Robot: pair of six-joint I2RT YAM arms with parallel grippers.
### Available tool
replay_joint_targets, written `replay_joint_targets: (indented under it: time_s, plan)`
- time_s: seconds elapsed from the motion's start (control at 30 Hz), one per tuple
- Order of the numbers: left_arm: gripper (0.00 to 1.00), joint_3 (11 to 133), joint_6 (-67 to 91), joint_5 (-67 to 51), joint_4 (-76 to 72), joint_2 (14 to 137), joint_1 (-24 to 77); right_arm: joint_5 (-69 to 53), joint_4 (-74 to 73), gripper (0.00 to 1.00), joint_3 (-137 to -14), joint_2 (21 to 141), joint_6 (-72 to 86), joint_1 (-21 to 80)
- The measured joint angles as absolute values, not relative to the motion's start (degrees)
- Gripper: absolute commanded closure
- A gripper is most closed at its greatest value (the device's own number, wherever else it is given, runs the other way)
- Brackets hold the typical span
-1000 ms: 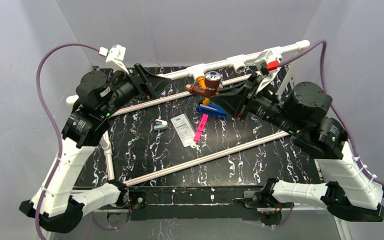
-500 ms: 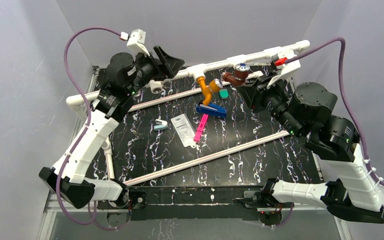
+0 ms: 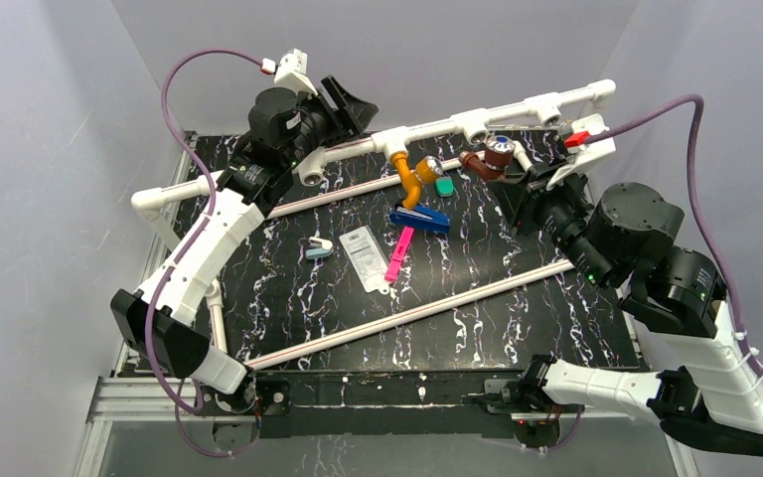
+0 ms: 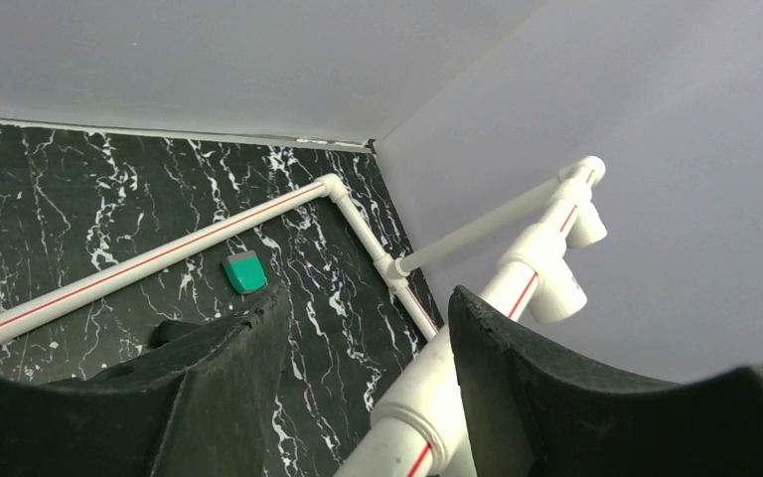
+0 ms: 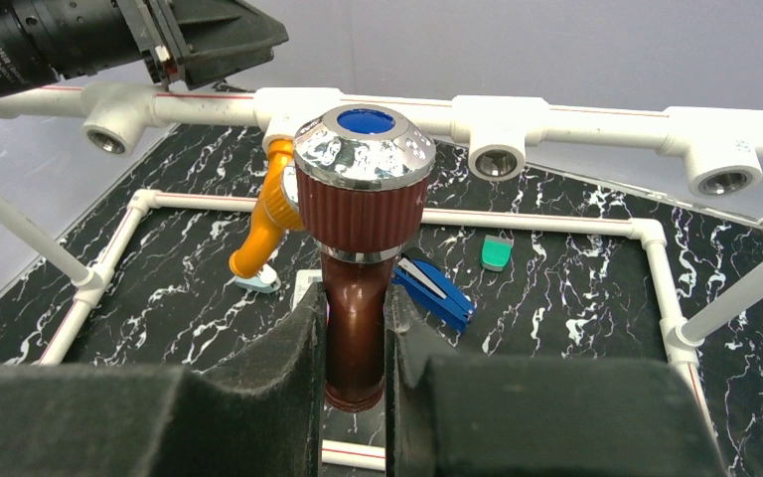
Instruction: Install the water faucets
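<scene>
The dark brown faucet (image 5: 358, 328) with a silvery, blue-capped knob (image 5: 363, 149) stands upright between the fingers of my right gripper (image 5: 356, 303). In the top view it (image 3: 479, 163) is held in the air by my right gripper (image 3: 509, 173), in front of the raised white pipe (image 3: 427, 129). The orange faucet (image 3: 409, 177) hangs from a tee on that pipe and also shows in the right wrist view (image 5: 263, 224). My left gripper (image 3: 351, 107) is open at the pipe's left part. In the left wrist view its jaws (image 4: 368, 298) stand either side of the pipe (image 4: 447, 397).
Open white tees (image 5: 497, 149) (image 5: 720, 164) (image 5: 109, 114) face forward along the pipe. On the black marble table lie a blue stapler (image 3: 419, 219), a pink strip (image 3: 398, 253), a white packet (image 3: 363, 256), a light-blue clip (image 3: 318, 248) and a green piece (image 3: 444, 186). A low white pipe frame (image 3: 407, 316) crosses the table.
My right gripper has carried the brown faucet right, away from the orange faucet. My left arm has swung right to the raised pipe. The orange faucet stays on its tee.
</scene>
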State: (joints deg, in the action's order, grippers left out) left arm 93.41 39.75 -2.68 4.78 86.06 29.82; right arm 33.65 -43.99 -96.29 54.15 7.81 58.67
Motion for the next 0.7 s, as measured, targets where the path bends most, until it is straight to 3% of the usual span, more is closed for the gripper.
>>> replay_joint_targets:
  time_s: [0.33, 0.7]
  plan:
    - [0.39, 94.45, 35.53, 4.49, 8.10, 86.24, 30.87, 33.71, -43.59, 0.99, -93.86, 53.84, 9.10, 58.67]
    - [0.27, 99.72, 18.37, 5.26, 19.33, 80.75, 31.44, 32.99, -43.57, 0.99, -93.84, 53.71, 10.13, 58.67]
